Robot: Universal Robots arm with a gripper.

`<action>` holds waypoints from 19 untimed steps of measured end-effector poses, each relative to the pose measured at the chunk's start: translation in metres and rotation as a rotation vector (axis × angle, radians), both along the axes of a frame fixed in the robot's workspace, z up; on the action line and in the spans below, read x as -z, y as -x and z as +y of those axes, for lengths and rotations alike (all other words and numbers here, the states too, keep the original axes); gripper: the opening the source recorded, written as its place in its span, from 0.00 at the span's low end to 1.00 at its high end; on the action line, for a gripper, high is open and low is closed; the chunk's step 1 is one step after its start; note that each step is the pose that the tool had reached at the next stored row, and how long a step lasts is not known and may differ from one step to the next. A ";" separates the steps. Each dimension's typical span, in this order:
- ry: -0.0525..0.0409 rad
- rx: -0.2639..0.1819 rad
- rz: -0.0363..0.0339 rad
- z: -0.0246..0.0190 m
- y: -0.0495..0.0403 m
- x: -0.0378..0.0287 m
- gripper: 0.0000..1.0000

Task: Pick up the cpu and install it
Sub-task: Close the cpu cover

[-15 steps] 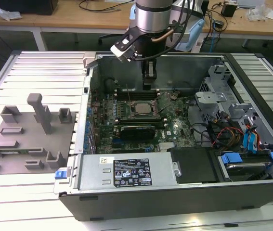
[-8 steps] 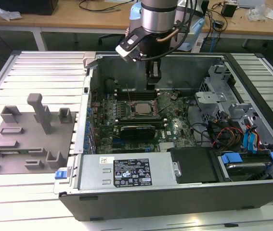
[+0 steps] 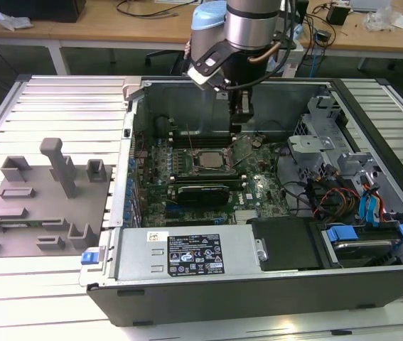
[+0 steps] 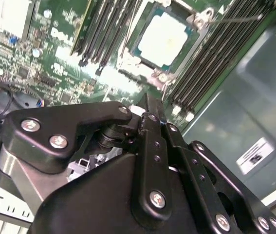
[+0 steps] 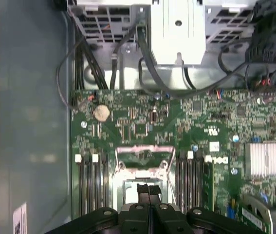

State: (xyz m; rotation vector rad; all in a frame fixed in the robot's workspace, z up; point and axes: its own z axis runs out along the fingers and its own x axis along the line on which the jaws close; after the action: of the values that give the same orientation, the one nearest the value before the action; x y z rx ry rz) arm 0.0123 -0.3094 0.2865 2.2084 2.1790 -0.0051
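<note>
One small, flat, silvery-grey square cpu (image 4: pixel 162 39) lies level inside the dark metal-framed socket (image 5: pixel 142 152) on the green motherboard (image 3: pixel 258 186), which we judge is its installed seat. We see the black gripper (image 5: pixel 148 189) hanging just over that socket, fingertips pressed together, gripping nothing and clear of the chip.

Silvery cpu (image 4: pixel 163 39) flat in mobo socket (image 4: pixel 196 22)

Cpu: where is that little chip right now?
The cpu lies in the socket on the motherboard, between the memory slots; the gripper hangs close by, toward the exterior view's right.
</note>
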 end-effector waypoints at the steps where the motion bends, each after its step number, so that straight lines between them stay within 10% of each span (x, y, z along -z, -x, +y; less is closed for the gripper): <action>1: 0.0000 0.000 0.0000 0.0000 -0.0046 0.0003 0.11; 19: 0.0001 0.000 0.0018 0.0000 -0.0580 0.0134 0.11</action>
State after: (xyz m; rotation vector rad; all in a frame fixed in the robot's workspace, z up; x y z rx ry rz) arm 0.0703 -0.3094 0.2731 2.2094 2.1798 -0.0072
